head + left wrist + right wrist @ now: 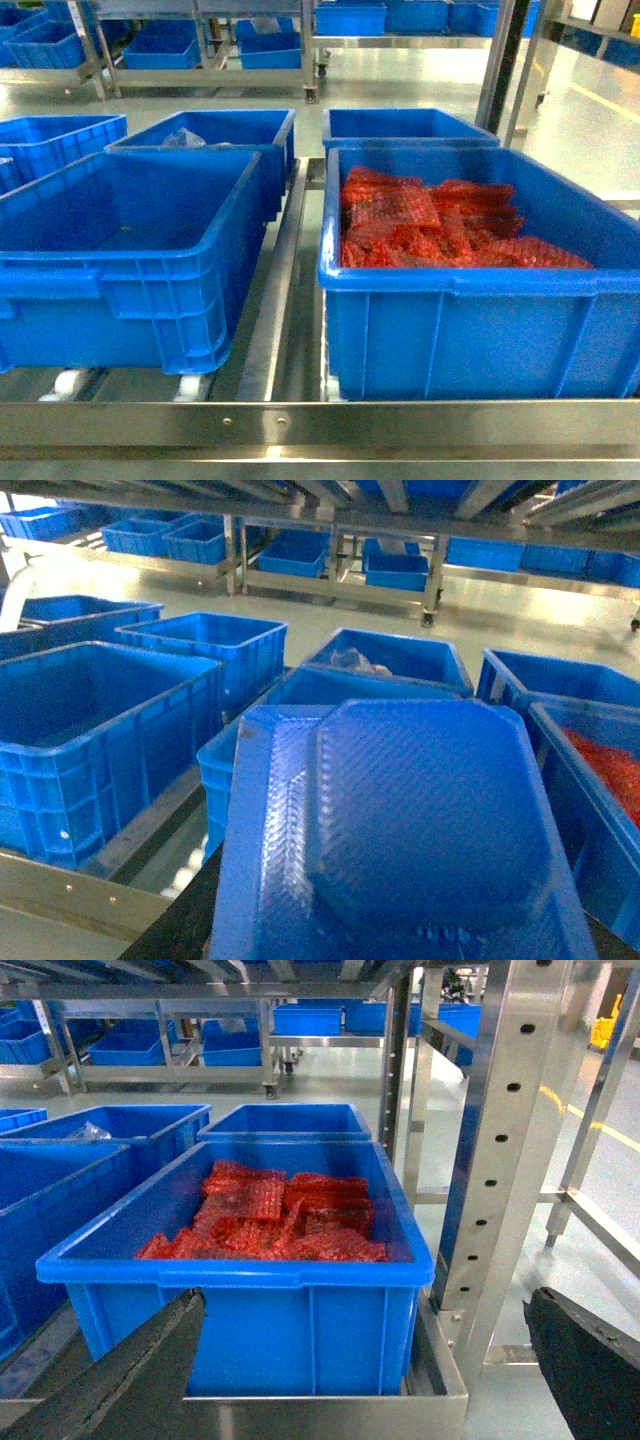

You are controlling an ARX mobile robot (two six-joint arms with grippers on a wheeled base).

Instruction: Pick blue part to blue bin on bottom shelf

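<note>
A blue part (pixel 420 820), a smooth, bulky, block-like piece with plain faces, fills the lower left wrist view. It sits right in front of the camera and hides the left jaws, which look shut on it. Beyond it stands an empty blue bin (pixel 225 765) (pixel 130 250) on the bottom shelf (pixel 300 425). My right gripper (pixel 362 1305) is open, with its dark fingers (pixel 130 1380) wide apart in front of a bin of red packets (pixel 270 1225). Neither gripper shows in the head view.
Several more blue bins stand on the shelf: one with red packets (pixel 450 230) at front right, and one holding a clear bag (pixel 200 135) behind the empty bin. A perforated steel post (pixel 510 1130) rises at the right. Other racks with bins line the far floor.
</note>
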